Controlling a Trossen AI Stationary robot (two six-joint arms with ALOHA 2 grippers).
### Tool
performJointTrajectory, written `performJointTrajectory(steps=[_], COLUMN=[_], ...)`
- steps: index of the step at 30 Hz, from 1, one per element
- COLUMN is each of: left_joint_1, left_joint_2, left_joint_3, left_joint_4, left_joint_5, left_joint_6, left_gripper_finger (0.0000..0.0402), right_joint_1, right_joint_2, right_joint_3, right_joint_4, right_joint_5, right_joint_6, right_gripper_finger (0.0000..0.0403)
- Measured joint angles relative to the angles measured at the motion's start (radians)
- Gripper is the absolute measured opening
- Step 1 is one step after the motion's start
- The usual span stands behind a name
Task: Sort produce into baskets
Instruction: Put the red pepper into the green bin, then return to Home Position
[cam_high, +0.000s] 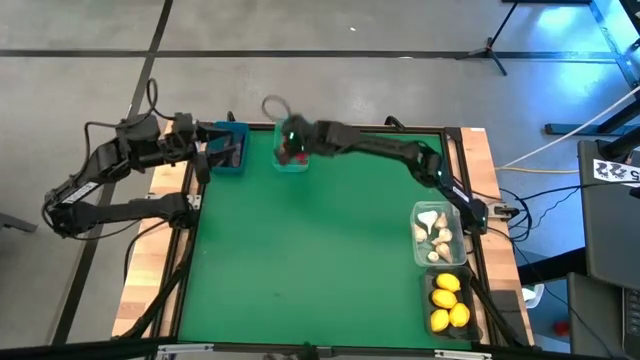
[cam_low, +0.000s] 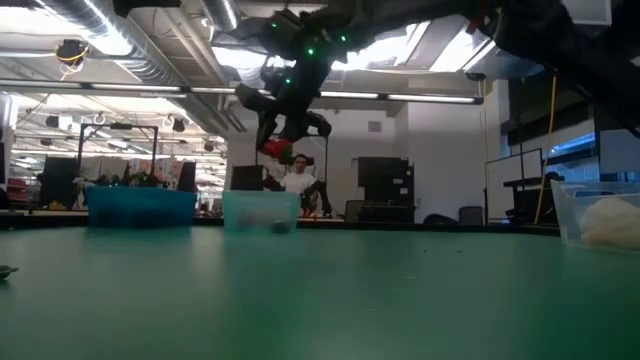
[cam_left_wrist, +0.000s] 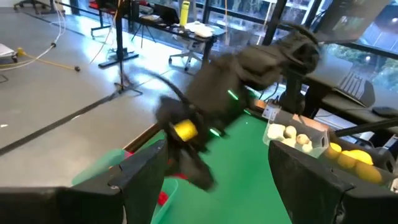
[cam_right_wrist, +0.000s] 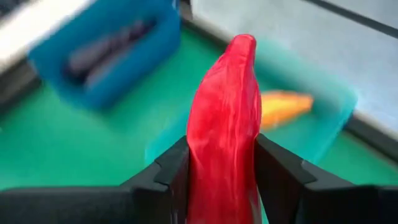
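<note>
A red chili pepper (cam_right_wrist: 225, 124) is pinched between the two fingers of the right hand (cam_right_wrist: 222, 163), its tip pointing out past them. The hand hangs in the air over the teal bin (cam_high: 291, 160) at the far edge of the bench (cam_high: 320, 270), and an orange carrot (cam_right_wrist: 283, 106) already lies inside that bin. Just beside it, toward the far left corner, stands the blue bin (cam_high: 229, 150) with dark purple eggplants (cam_right_wrist: 106, 50) in it. Along the right edge, the clear bin (cam_high: 439, 236) holds garlic bulbs (cam_high: 435, 235) and the dark bin (cam_high: 451, 302) near the front right corner holds lemons (cam_high: 447, 300).

The left hand (cam_left_wrist: 211, 180) waits at the blue bin with its fingers spread and nothing between them.

The step looks like the drop of the pepper into the teal bin. The pepper is long and is held near one end, so if the fingers part while the hand is off-centre or high up, the pepper could strike the rim and tumble onto the green mat, or bounce out. The blue bin is close, so a sideways drift could put it among the eggplants. The two arms are also near each other there; a wide swing away could knock the left one.
</note>
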Motion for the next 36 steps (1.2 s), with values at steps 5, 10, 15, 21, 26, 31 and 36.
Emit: performJointTrajectory(steps=[5,10,15,21,26,31,36], left_joint_1=[0.0,0.0,0.0,0.0,0.0,0.0,0.0], left_joint_2=[-0.003,0.005,0.005,0.006,0.006,0.006,0.006], left_joint_3=[0.0,0.0,0.0,0.0,0.0,0.0,0.0], left_joint_4=[-0.008,-0.039,-0.048,-0.047,-0.053,-0.057,-0.056], left_joint_5=[-0.001,-0.002,-0.002,-0.022,-0.026,-0.025,-0.025], left_joint_6=[0.0,0.011,0.011,0.012,0.011,0.006,-0.02], left_gripper_finger=[0.0276,0.0276,0.0276,0.0276,0.0276,0.0276,0.0276], right_joint_1=[-0.083,-0.112,-0.126,-0.135,-0.137,-0.136,-0.125], right_joint_2=[-0.002,-0.002,-0.002,-0.002,-0.002,-0.002,-0.046], right_joint_3=[0.006,-0.008,-0.009,-0.009,-0.009,0.04,0.072], right_joint_4=[0.163,0.24,0.237,0.235,0.235,0.198,0.188], right_joint_5=[-0.063,-0.094,-0.1,-0.128,-0.154,-0.317,-0.428], right_joint_6=[0.002,0.003,0.003,0.0,0.036,0.03,-0.005], right_gripper_finger=[0.0149,0.0158,0.0194,0.0263,0.0296,0.0294,0.0283])
